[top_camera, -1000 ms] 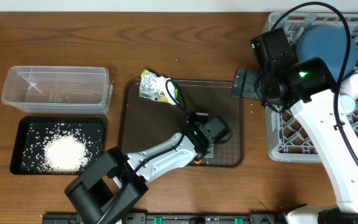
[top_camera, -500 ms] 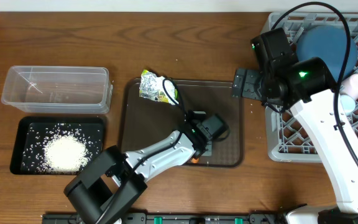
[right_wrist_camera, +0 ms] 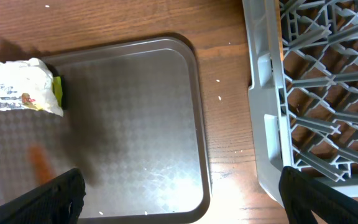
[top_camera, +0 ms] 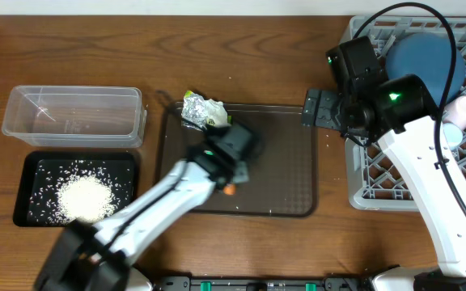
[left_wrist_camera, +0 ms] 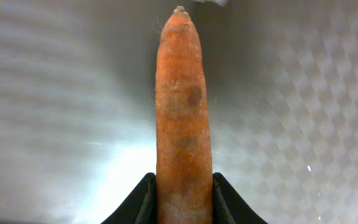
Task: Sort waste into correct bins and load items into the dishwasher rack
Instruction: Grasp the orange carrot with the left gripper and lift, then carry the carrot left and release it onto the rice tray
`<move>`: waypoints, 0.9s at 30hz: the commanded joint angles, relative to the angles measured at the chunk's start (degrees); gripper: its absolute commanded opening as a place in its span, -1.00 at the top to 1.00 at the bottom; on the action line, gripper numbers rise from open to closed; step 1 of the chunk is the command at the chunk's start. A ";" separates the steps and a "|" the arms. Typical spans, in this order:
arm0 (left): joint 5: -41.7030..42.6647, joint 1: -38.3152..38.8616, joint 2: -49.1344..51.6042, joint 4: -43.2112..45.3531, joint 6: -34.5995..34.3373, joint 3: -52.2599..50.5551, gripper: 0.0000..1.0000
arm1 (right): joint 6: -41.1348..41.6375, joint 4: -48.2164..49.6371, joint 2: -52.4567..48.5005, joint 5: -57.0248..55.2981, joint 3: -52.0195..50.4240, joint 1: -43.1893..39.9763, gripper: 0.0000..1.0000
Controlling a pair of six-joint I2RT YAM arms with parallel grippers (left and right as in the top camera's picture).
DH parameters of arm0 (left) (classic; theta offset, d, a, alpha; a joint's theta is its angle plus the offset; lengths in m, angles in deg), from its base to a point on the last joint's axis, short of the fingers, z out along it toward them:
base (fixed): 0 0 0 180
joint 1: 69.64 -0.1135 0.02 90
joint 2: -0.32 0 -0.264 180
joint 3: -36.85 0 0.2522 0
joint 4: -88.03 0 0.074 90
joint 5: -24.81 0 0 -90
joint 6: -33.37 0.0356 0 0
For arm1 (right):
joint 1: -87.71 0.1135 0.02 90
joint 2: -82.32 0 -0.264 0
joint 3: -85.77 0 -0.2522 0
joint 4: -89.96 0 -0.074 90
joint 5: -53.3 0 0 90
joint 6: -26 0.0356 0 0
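1. The dishwasher rack (top_camera: 362, 174) fills the right side of the table. The dark blue bowl (top_camera: 423, 61) lies in its far part, and a whitish cup (top_camera: 463, 109) sits nearer, at its right edge.
2. The brown serving tray (top_camera: 290, 178) lies in the middle of the table, just left of the rack.
3. The clear tub (top_camera: 71, 113) stands at the far left. The black tray (top_camera: 31, 174) lies just in front of it and holds the heap of rice (top_camera: 83, 198), with loose grains scattered round the heap.
4. The right gripper (right_wrist_camera: 185, 193) hangs over the gap between the serving tray's far right corner and the rack. Its fingers are spread wide with nothing between them.
5. The left gripper (left_wrist_camera: 183, 202) is over the left half of the serving tray. Its two dark fingertips are clamped on the thick end of the carrot.
6. The foil wrapper (top_camera: 201, 111) rests crumpled on the serving tray's far left corner.
7. The carrot (left_wrist_camera: 182, 118) points straight out from the left fingers, its thin tip close to the wrapper.
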 commanded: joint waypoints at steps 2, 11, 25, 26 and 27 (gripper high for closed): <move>-1.46 -8.57 -7.58 -4.90 0.11 0.04 0.49 | 0.90 -0.04 -0.42 -0.98 -0.28 0.02 -0.99; -2.25 -32.72 -16.68 -12.90 1.42 0.04 0.47 | 0.90 -0.04 -0.42 -0.98 -0.28 0.02 -0.98; -2.21 -61.70 -14.25 -11.26 1.36 0.04 0.40 | 0.90 -0.04 -0.42 -0.98 -0.28 0.02 -0.99; -2.21 -63.12 -13.46 -10.49 1.36 0.04 0.40 | 0.90 -0.04 -0.42 -0.98 -0.28 0.02 -0.99; -2.21 -64.13 -12.63 -9.99 1.38 0.02 0.40 | 0.90 -0.04 -0.42 -0.96 -0.28 0.02 -0.99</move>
